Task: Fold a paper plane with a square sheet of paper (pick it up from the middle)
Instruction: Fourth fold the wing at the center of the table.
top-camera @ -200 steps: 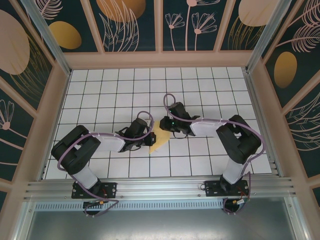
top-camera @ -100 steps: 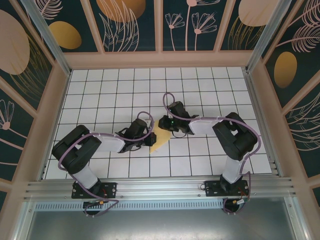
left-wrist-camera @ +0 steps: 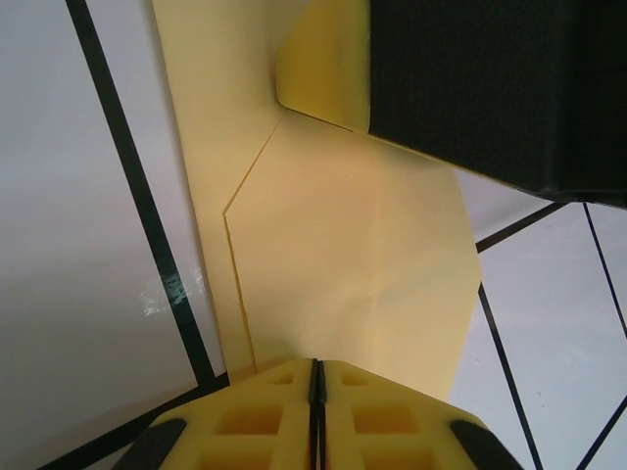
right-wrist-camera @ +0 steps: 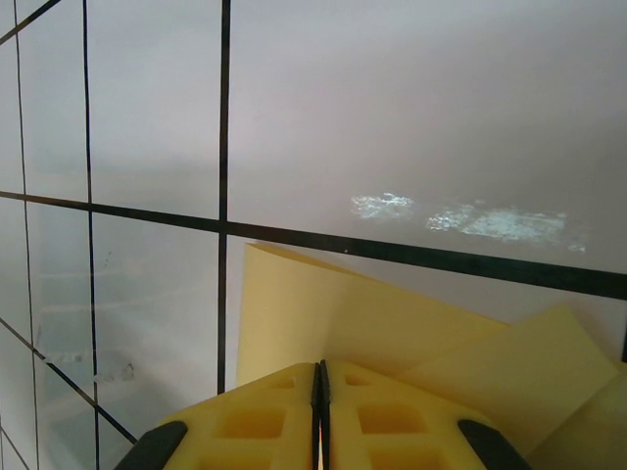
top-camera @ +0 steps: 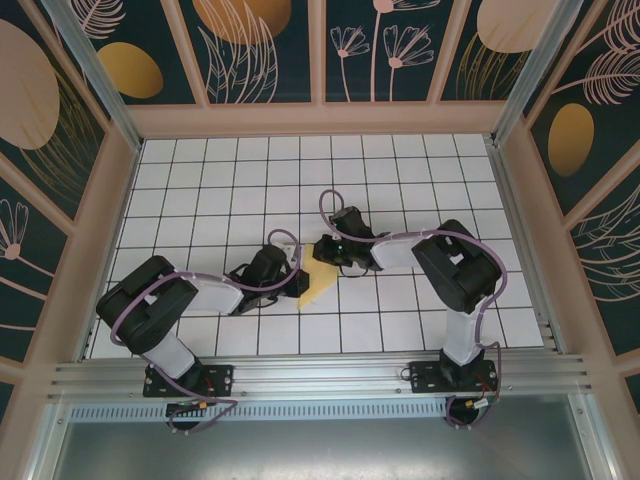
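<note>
Left gripper (left-wrist-camera: 315, 377) shows its yellow fingers pressed together at the near edge of the folded sheet of paper (left-wrist-camera: 362, 255). Whether any paper sits between them is hidden. Right gripper (right-wrist-camera: 319, 377) is likewise pressed shut over a curled yellow flap, with the contact out of sight beneath it. From above, the sheet lies on the table (top-camera: 400, 170) between the two grippers, its upper part covered by the right one. A blurred black block (left-wrist-camera: 490, 88) cuts off the sheet's far corner in the left wrist view. Compared with a second ago, both elbows have swung leftward, the right gripper has slid left, and less yellow shows.
</note>
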